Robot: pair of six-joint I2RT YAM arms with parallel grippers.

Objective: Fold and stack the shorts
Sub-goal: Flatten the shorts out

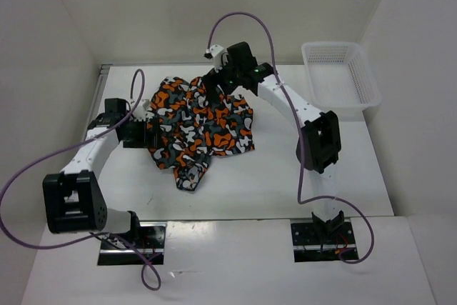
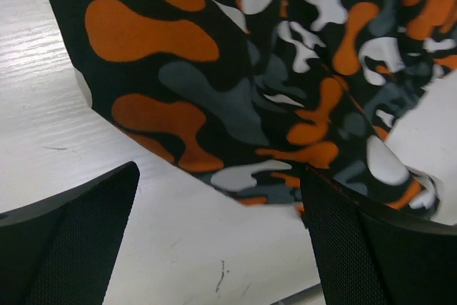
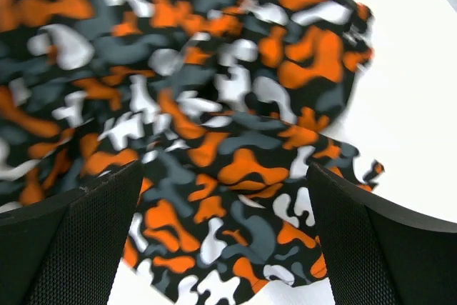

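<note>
Two pincers stand wide apart at the jaws, and neither one holds anything. Your left pincer (image 2: 219, 169) sits low at the left side of the shorts (image 1: 200, 126). Bare counter (image 1: 271, 183) shows between its jaws and the cloth's edge lies just ahead of them. The fabric runs right up to the tip of one jaw, but you cannot tell from the wrist view whether it touches. Your right pincer (image 3: 225, 169) hangs over the far side of the shorts with its jaws spread, and the camouflage print fills the space beneath and between them. From its wrist view you cannot tell whether the jaws rest on the cloth or float just above it.

You will find the shorts lying loose and rumpled on the counter, left of the middle and nearer the far edge than the near one. They are bunched into uneven folds, with one narrow part trailing toward the near edge. A white mesh basket (image 1: 368, 76) stands at the far right corner of the counter, well apart from the shorts.
</note>
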